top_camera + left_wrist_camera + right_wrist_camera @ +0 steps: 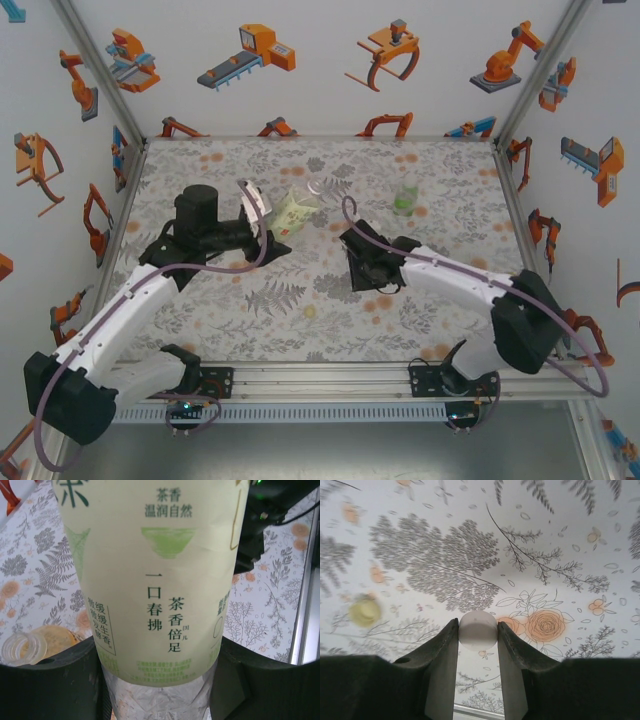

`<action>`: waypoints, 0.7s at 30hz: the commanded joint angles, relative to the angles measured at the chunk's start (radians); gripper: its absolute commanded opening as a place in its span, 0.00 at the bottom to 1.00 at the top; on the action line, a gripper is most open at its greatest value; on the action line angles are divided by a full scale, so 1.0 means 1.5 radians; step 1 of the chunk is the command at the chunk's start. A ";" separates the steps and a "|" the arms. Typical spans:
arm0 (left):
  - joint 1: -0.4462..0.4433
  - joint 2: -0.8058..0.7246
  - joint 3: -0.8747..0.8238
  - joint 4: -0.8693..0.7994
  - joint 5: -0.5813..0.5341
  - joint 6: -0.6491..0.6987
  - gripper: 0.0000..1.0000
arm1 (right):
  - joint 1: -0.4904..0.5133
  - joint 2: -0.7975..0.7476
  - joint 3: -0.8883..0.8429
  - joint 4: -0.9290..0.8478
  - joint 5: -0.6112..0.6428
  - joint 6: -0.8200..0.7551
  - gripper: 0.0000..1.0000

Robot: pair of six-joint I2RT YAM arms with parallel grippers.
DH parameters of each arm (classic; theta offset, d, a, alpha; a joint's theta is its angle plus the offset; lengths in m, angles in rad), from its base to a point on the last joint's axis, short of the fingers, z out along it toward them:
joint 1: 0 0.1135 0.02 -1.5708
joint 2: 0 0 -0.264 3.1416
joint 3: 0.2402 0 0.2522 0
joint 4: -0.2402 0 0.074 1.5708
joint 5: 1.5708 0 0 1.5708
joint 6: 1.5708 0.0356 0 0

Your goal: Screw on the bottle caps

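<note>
Three bottles: I count the pale yellowish bottle [295,212] left of centre, the green bottle [405,200] well apart to its right near the far edge, and the amber bottle [52,640] low beside my left hand.
Left hand [160,655]: closed on the pale yellowish bottle, with one dark finger [55,685] on each side of its lower body, at the bottom edge of the label.
Label: pale green, with a tea-bowl drawing and dark green Chinese print; clear ribbed plastic shows below it.
Bottle pose: from overhead it looks tilted, top toward the far right; I cannot tell whether its base touches the tabletop [300,310].
Amber bottle detail: in my left wrist view its clear neck ring sits just beside the left finger.
Right hand [478,639]: closed on the white cap [478,627], which is pinched between the two fingertips. It clears the tabletop.
Right hand position: near the tabletop's centre in the overhead view, to the right of the pale yellowish bottle and nearer to me.
Pale yellow cap [365,611]: lying on the tabletop, apart from the right hand, off to the left in my right wrist view.
Tabletop print: grey ferns and orange flowers.
</note>
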 commanded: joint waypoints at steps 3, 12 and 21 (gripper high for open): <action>-0.026 -0.017 0.045 -0.063 -0.023 0.090 0.09 | -0.001 -0.130 0.059 -0.019 -0.003 -0.139 0.02; -0.081 -0.074 0.020 -0.129 -0.006 0.235 0.03 | -0.001 -0.317 0.112 0.011 -0.154 -0.409 0.00; -0.125 -0.094 0.020 -0.198 -0.025 0.313 0.00 | -0.001 -0.394 0.166 0.043 -0.424 -0.579 0.00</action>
